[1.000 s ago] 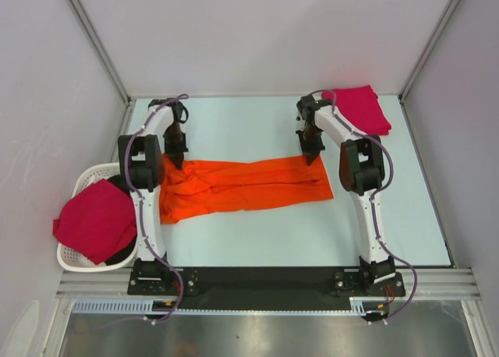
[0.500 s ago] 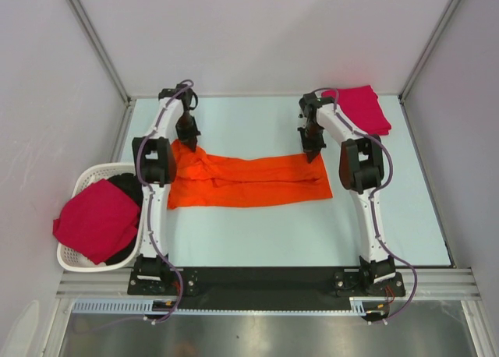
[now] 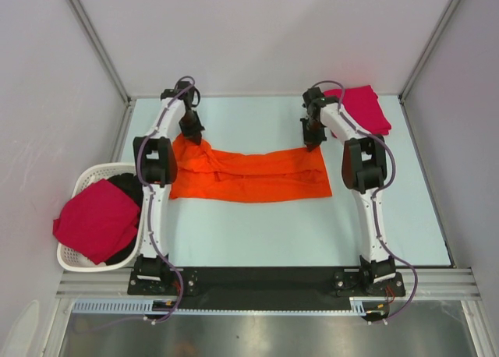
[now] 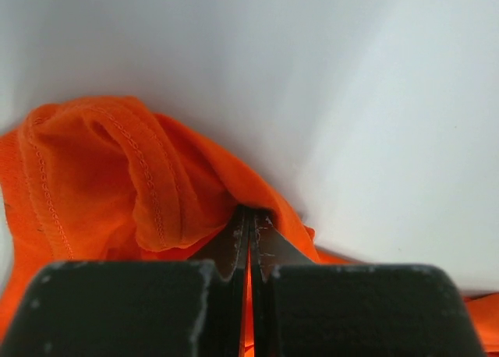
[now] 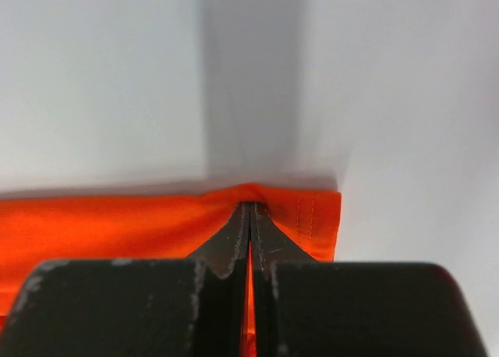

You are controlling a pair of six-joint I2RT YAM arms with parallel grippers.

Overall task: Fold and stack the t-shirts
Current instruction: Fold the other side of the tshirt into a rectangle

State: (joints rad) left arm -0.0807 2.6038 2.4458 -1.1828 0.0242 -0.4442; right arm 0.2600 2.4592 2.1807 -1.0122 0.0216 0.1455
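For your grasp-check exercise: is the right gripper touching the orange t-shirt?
Touching. The right wrist view shows the right gripper shut on the orange t-shirt, cloth puckered where it grips.

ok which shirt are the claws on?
The orange t-shirt mid-table: left claw and right claw pinch its far edge. The folded crimson shirt far right and draped crimson shirt on white basket lie untouched.

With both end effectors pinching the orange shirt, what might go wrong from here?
The left end effector pinches only a bunched hem of the orange t-shirt; it may slip free. That side lies rumpled, so the fold may skew. The right end effector sits near the folded crimson t-shirt and might snag it.
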